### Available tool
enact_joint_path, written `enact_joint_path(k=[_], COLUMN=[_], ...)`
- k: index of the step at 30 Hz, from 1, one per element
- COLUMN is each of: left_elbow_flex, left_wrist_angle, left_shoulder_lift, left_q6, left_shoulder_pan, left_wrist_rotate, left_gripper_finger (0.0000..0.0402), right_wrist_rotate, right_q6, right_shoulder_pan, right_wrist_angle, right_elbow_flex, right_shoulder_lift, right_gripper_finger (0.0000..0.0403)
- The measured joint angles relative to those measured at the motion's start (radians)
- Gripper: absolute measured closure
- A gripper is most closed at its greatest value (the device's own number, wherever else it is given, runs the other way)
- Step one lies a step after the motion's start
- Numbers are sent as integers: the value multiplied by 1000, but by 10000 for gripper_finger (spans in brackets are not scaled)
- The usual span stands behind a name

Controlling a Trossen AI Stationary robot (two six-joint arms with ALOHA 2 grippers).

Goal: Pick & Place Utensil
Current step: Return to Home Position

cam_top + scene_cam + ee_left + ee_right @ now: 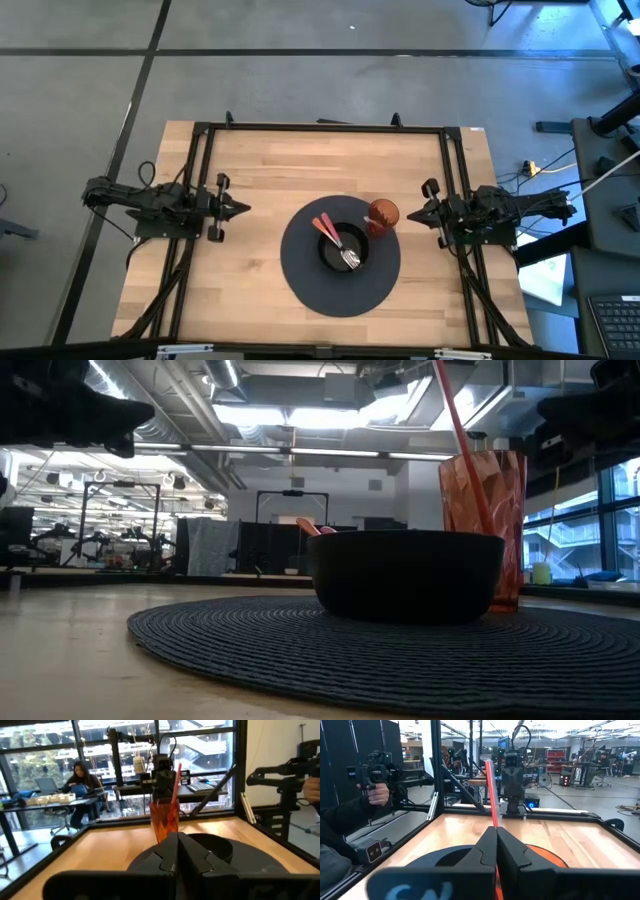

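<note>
you have the pink fork lying in the black bowl, metal tines down inside and the handle slanting up over the rim toward the left arm's side. the orange spoon lies just beside it in the same bowl, its handle slanted the same way; in the low view only the handle tips peek above the rim. the brown cup stands upright just beside the bowl on the right arm's side, and the red straw leans in it, rising well above the cup's lip. bowl and cup both sit on a round dark woven placemat at the middle of the wooden tabletop.

your left end effector hangs off the placemat's left edge, apart from it, pointing at the bowl. its wrist view shows the two fingers pressed together on nothing. your right end effector is near the cup without touching it, pointing back across, and its fingers are likewise pressed together and hold nothing.

beyond the tabletop a person sits at a desk by the windows, and another person's hand holds a black robot arm beside the frame
</note>
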Motion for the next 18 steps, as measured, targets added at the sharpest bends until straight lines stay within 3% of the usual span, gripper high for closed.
enact_joint_path(k=[9, 14, 18], left_elbow_flex=[0, 0, 0], left_wrist_angle=[14, -36, -54], left_shoulder_lift=[-2, -2, -2], left_q6=[49, -2, 0], left_shoulder_pan=[74, 172, 224], left_wrist_rotate=[-77, 15, 181], left_gripper_finger=[401, 400, 400], right_wrist_rotate=[20, 55, 54], right_q6=[6, 7, -7], right_shoulder_pan=[0, 0, 0], right_wrist_angle=[0, -17, -38], right_elbow_flex=[-1, -1, -2], right_shoulder_lift=[0, 0, 0], right_gripper_finger=[402, 402, 402])
